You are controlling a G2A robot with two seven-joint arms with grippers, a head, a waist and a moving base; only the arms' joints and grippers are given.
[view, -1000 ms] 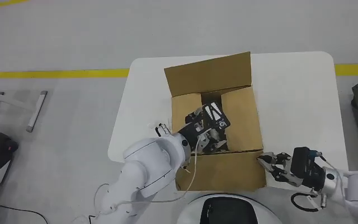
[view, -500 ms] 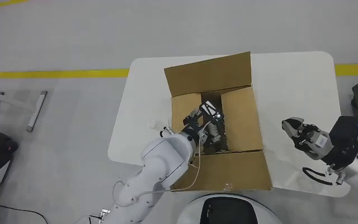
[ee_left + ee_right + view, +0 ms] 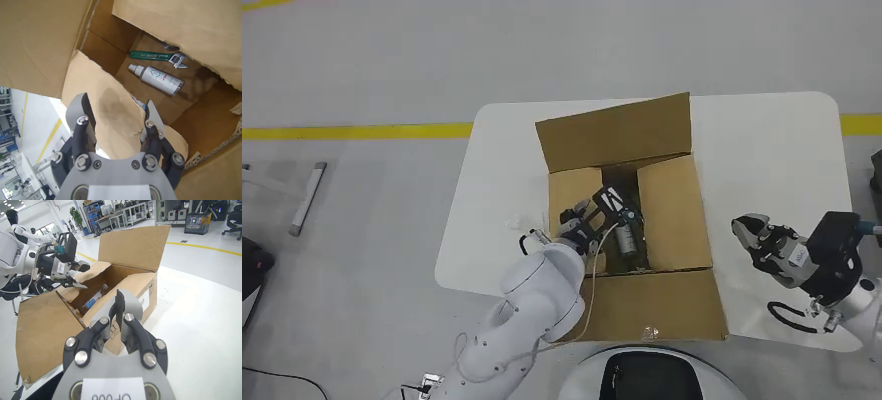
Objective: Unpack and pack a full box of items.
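Observation:
The brown cardboard box [image 3: 612,135] stands open on the white table [image 3: 772,140]. My left gripper [image 3: 117,102] is open at the box's left side, its fingers astride the torn inner flap [image 3: 113,106]; it also shows in the top view [image 3: 594,212] and in the right wrist view [image 3: 86,277]. On the box floor lie a green-handled wrench [image 3: 151,56] and a white spray bottle [image 3: 157,77]. A clear bottle [image 3: 94,298] with a blue label also lies inside. My right gripper [image 3: 119,300] is shut on nothing, above the table to the right of the box [image 3: 750,232].
The front flap [image 3: 652,305] lies folded outward over the table's near edge, and the back flap [image 3: 132,251] stands upright. Bare table lies to the right of and behind the box. A yellow floor line [image 3: 352,130] runs past the table.
My right gripper has left the front flap's corner and pulled back to the right, over the table. My left gripper has shifted from inside the box toward the left inner flap.

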